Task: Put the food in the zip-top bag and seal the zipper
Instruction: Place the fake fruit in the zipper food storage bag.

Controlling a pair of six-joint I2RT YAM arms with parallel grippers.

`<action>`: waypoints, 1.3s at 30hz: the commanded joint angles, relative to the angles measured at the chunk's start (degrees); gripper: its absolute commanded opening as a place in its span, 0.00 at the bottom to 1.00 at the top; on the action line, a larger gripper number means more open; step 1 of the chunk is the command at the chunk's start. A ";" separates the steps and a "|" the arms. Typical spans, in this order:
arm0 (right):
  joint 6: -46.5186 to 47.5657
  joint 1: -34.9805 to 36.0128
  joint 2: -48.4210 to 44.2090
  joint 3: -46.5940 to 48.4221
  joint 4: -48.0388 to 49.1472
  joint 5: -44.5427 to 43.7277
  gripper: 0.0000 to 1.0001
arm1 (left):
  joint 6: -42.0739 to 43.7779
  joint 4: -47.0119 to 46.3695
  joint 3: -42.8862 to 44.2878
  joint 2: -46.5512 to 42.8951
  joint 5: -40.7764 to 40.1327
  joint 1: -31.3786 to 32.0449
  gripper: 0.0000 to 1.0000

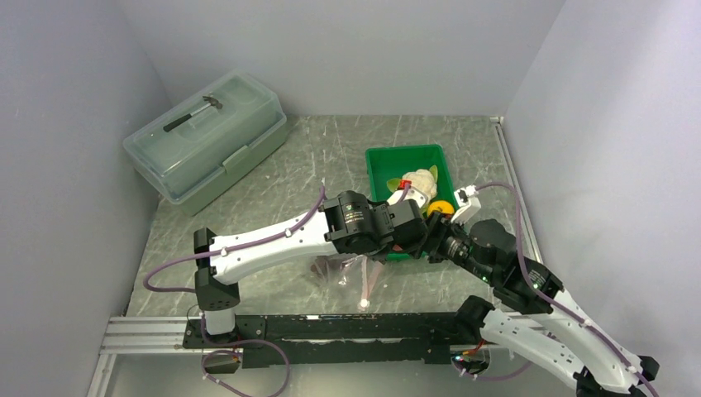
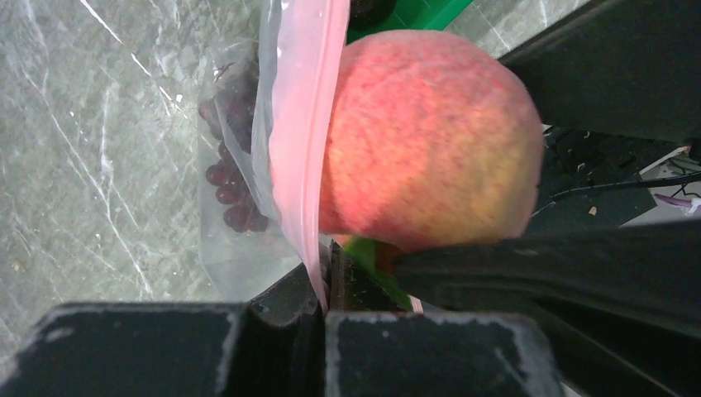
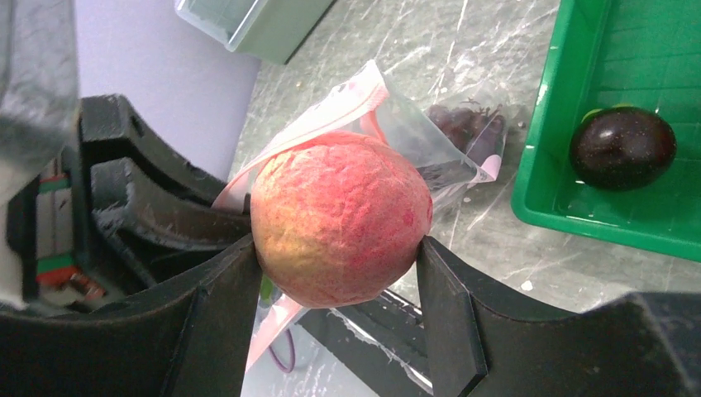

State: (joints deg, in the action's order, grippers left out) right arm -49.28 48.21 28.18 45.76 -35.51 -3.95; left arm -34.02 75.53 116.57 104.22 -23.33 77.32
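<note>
Right gripper (image 3: pixel 337 273) closed partway on pink-red peach (image 3: pixel 339 217), one finger against each side of fruit, upper half of fruit protruding beyond fingertips. Left gripper (image 2: pixel 325 285) closed almost fully, pinching mouth edge of zip-top bag (image 2: pixel 240 248); zipper (image 2: pixel 302 124) rising out of seam between jaws as pale pink strip. Peach directly ahead of left gripper and just right of pinch point, pressed against zipper at bag mouth; how far past mouth, impossible to tell. Beyond right gripper's fingertips, bag mouth spread open behind and around upper left of peach. Dark purple grape bunch (image 2: pixel 236 190) inside bag, ahead and left of left gripper, beyond peach as seen from right gripper. Bag body resting on grey marbled desk (image 1: pixel 331 141). To right of right gripper, green tray (image 3: pixel 579 215) on desk, with dark plum (image 3: pixel 622 147) inside near its closest wall. In overhead view, both grippers meeting at near edge of tray, with white cauliflower (image 1: pixel 420 180) and orange (image 1: pixel 441 207) in tray just beyond them. Translucent lidded box (image 1: pixel 207 141) well apart, far left of both grippers.
</note>
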 commanded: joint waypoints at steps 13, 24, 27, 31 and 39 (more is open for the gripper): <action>-7.99 0.31 7.98 -1.98 15.64 -2.44 0.12 | 1.56 -4.09 0.98 -1.69 5.36 0.46 0.02; -5.24 0.60 17.13 1.31 13.66 -4.53 0.09 | 1.73 -2.42 4.23 -4.01 1.24 0.38 0.06; -4.30 1.20 18.40 1.08 12.59 -5.27 0.09 | 1.72 -3.20 3.93 -5.49 0.05 0.40 0.07; -3.26 2.07 18.14 0.63 11.46 -5.34 0.08 | 1.73 -2.40 3.98 -6.40 -1.90 0.38 0.10; -1.44 2.33 12.43 2.00 10.04 -2.30 0.10 | -0.67 2.66 5.16 -5.41 -7.99 0.38 0.10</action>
State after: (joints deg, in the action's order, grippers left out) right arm -52.86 50.35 42.44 44.82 -24.21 -7.44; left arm -32.71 77.28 118.85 100.27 -26.68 77.14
